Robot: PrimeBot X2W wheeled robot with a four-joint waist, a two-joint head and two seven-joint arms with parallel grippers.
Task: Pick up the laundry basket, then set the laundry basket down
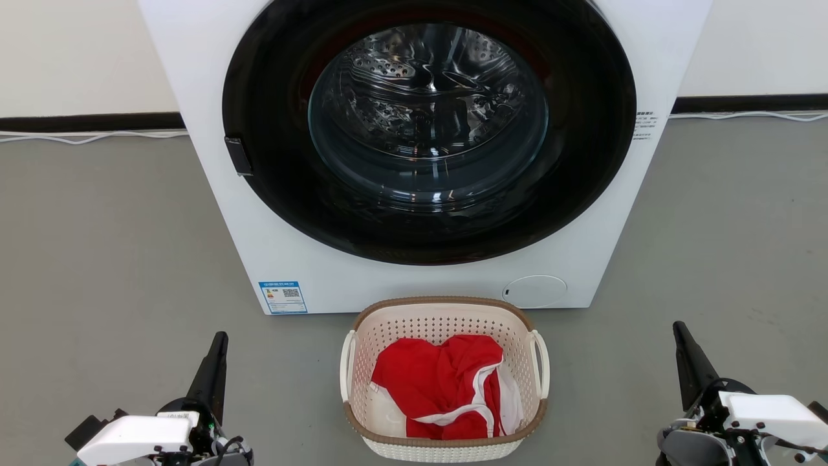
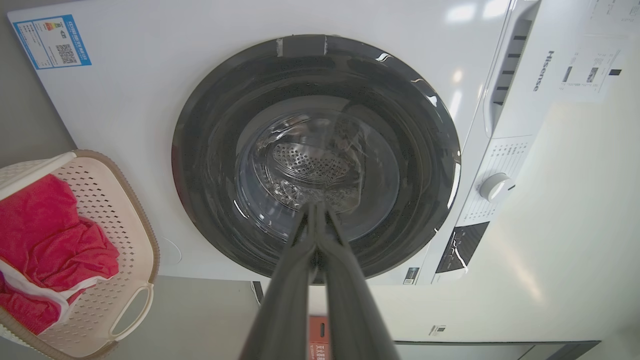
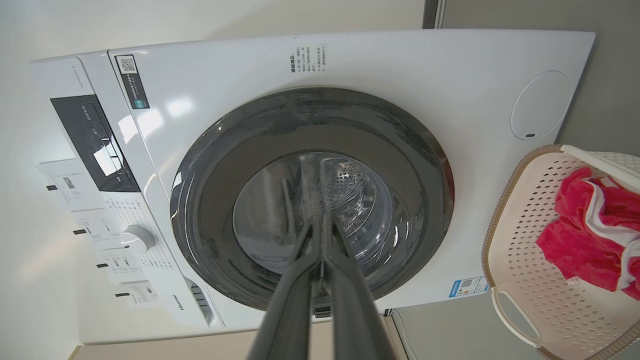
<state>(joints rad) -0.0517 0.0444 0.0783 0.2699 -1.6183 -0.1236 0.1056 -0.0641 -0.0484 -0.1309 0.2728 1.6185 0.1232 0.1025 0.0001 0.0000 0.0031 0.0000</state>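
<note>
The laundry basket [image 1: 394, 330] is cream-white and perforated, with a brown rim and white loop handles. It stands on the grey floor just in front of the washer, with a red and white garment [image 1: 446, 388] inside. My left gripper [image 1: 222, 336] is shut and empty, well to the basket's left. My right gripper [image 1: 677, 325] is shut and empty, well to its right. In the left wrist view the basket [image 2: 127, 240] sits at the left edge beside my shut left gripper [image 2: 314, 205]. In the right wrist view the basket [image 3: 520, 280] is at the right edge, away from my right gripper [image 3: 320, 216].
A white front-loading washer [image 1: 272, 246] with a closed dark round door [image 1: 427, 129] stands straight ahead, close behind the basket. Grey floor [image 1: 97, 259] spreads to both sides. White cables [image 1: 90, 136] run along the wall's dark baseboard.
</note>
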